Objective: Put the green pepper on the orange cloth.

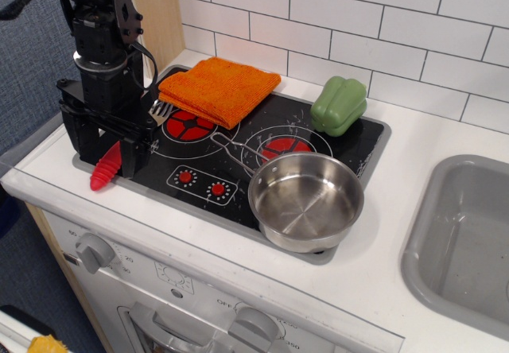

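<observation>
- The green pepper (339,105) sits on the back right part of the black toy stovetop (199,158), near the white tile wall (382,35).
- The orange cloth (219,89) lies folded at the back left of the stovetop, well apart from the pepper.
- The steel pot (305,200) stands at the front right corner, with its wire handle toward the cloth.
- The tool (119,142) is low at the left edge of the stovetop, over a red-handled fork (107,170); it is open.
- A grey sink (469,234) is set in the table at the right.
</observation>
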Action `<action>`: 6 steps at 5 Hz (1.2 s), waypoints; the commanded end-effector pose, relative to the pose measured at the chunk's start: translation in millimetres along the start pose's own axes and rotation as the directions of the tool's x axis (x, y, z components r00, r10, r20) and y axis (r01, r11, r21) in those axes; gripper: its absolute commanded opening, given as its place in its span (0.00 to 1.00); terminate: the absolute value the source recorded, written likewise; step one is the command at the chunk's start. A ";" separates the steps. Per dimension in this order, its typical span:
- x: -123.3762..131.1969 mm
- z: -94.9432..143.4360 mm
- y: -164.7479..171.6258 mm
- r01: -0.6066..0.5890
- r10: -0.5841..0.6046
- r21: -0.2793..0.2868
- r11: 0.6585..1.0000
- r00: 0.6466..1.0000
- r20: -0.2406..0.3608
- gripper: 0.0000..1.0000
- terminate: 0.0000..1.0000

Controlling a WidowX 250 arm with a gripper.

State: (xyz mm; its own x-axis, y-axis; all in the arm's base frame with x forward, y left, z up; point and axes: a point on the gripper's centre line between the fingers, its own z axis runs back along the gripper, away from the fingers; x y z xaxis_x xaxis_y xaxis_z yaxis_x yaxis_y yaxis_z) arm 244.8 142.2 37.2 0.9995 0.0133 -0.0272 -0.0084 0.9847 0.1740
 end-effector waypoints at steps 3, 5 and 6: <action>40.1 47.4 -50.1 0.106 -0.107 0.009 0.994 0.991 0.079 1.00 0.00; 97.2 95.3 -129.8 0.203 -0.175 -0.144 0.968 0.967 0.184 1.00 0.00; 128.0 73.5 -160.2 0.191 -0.166 -0.193 0.962 0.976 0.140 1.00 0.00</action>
State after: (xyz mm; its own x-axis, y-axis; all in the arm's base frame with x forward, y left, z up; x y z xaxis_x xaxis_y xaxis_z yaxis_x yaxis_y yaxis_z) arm 372.8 -26.8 55.4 0.9856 -0.1663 0.0296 0.1674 0.9851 -0.0393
